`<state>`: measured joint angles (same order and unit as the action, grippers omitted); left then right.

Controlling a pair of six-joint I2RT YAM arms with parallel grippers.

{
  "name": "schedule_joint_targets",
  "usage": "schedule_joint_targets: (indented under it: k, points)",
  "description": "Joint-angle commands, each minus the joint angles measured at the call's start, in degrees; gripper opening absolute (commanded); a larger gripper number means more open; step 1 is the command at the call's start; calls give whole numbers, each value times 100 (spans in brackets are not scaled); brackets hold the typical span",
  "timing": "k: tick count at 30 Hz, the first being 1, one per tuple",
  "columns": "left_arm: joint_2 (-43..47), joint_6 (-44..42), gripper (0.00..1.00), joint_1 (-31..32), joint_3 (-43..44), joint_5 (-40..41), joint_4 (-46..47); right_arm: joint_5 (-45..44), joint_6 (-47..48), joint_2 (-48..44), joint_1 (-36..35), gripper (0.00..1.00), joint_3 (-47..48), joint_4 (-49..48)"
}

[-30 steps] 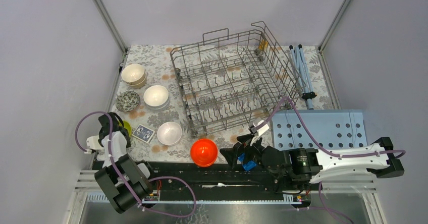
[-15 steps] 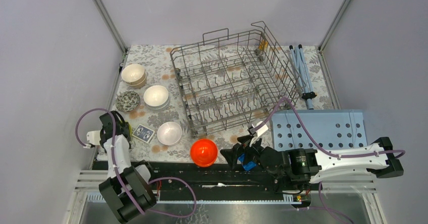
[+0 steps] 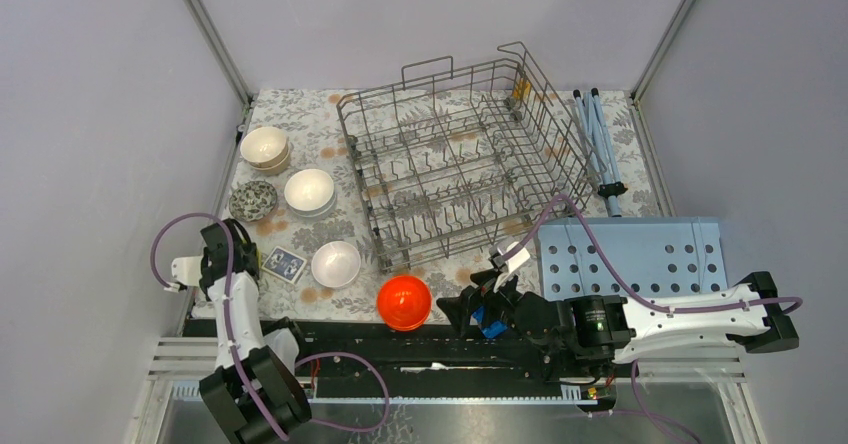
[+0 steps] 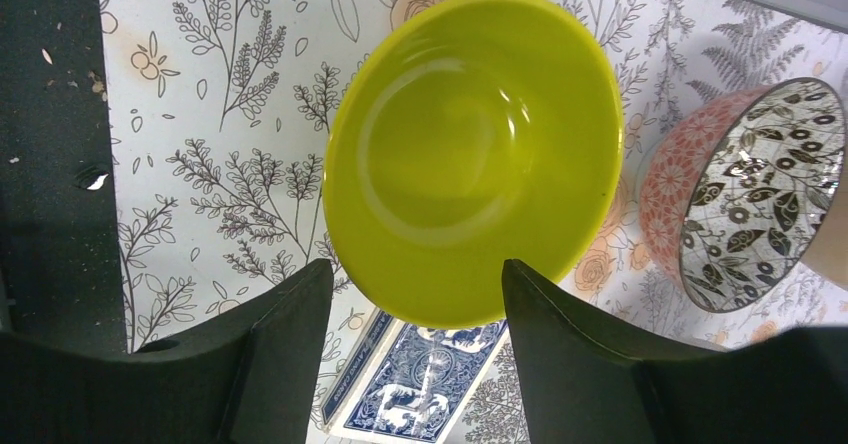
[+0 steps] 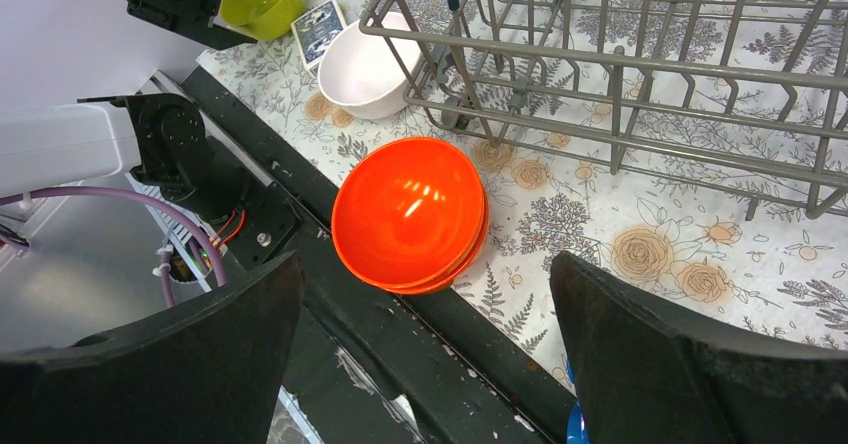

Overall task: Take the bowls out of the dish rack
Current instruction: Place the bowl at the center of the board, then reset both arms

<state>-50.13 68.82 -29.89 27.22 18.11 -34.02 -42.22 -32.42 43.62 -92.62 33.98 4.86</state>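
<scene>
left gripper [image 4: 415, 269] hangs open over the yellow-green bowl [image 4: 470, 154] near the table's near left corner. orange bowl [image 5: 408, 209] sits at the near edge left of the wide-open right gripper [image 5: 425, 264]. dish rack [image 3: 455, 169] looks empty. bowls seem light, slick, brittle: pinch a rim.

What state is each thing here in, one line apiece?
dish rack: upright, no bowls in it.
yellow-green bowl: upright on the table, not gripped.
orange bowl: upright on the table.
nearest white bowl: upright on the table.
patterned bowl: upright on the table.
left gripper: open, above the yellow-green bowl.
right gripper: open, to the right of the orange bowl.
</scene>
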Motion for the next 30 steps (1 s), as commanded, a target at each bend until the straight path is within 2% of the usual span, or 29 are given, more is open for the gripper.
schedule_joint_targets:
  k: [1, 6, 12, 16, 19, 24, 30]
  points:
    - [177, -43, 66, 36, 236, 182, -81, 56, -12, -30, 7, 100, 4, -134]
    - [210, -158, 69, 65, 311, 121, -131, 224, 107, -4, 15, 100, 81, -94]
    - [439, -732, 97, 284, 657, -48, -226, 231, 231, -45, 15, 100, 166, -22]
    - [595, -1081, 99, 647, 1202, 170, -576, 213, 381, -88, 9, 100, 338, 103]
    - [885, -1363, 99, 785, 1675, -187, -642, 261, 529, -119, 11, 100, 491, 99]
    - [1226, -1697, 99, 1453, 2634, -362, -682, 177, 863, -22, 15, 100, 1043, 408]
    - [1252, -2553, 99, 2035, 3726, -1237, -442, -188, 1361, 55, 14, 100, 1572, 543]
